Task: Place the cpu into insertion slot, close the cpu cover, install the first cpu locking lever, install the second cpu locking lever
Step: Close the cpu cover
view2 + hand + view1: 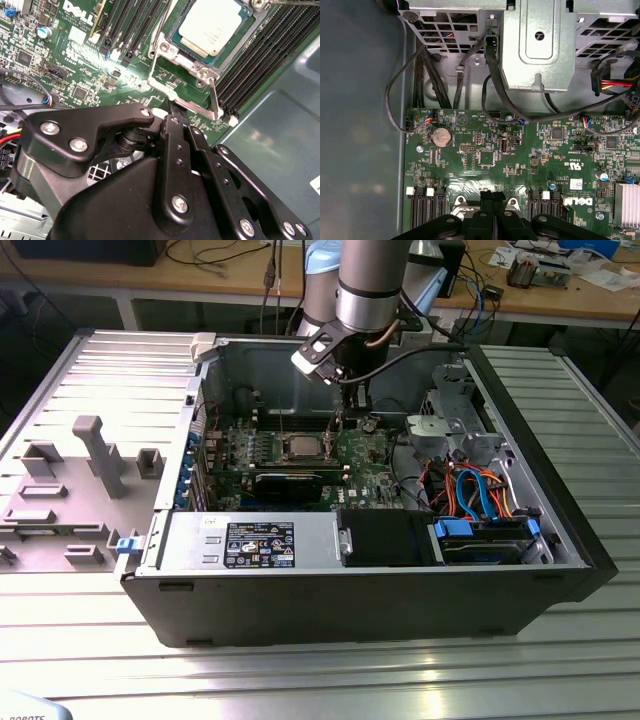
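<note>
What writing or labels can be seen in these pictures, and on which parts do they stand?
Brand logo, white, large: on the green board.
Black label: on the grey metal box; too small to read.
Marking on the cpu: too faint to read.
White sticker on the board: too small to read.

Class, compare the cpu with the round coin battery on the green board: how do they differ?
The cpu is square; the coin battery is round. The cpu sits between black memory slots; the coin battery sits near a corner of the green board, by cables. Both are flat and silver-grey.
</note>
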Motion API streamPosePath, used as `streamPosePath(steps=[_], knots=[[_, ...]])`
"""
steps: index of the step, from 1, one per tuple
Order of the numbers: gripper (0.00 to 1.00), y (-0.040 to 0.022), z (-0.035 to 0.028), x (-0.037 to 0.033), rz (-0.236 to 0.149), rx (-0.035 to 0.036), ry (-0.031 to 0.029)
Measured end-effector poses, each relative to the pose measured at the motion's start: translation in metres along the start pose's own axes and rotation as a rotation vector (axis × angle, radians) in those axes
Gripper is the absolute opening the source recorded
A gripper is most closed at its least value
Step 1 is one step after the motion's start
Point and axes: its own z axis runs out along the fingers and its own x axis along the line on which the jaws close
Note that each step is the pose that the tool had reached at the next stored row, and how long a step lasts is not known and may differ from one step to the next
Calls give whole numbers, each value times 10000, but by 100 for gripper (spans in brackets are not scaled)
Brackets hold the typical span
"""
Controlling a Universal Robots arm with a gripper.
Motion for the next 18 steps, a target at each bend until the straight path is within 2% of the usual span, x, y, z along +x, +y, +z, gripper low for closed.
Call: streamPosePath(steps=[6, 18], knots=[[11, -9, 0, 0, 1, 0, 0], [11, -93, -1, 4, -2, 0, 0]])
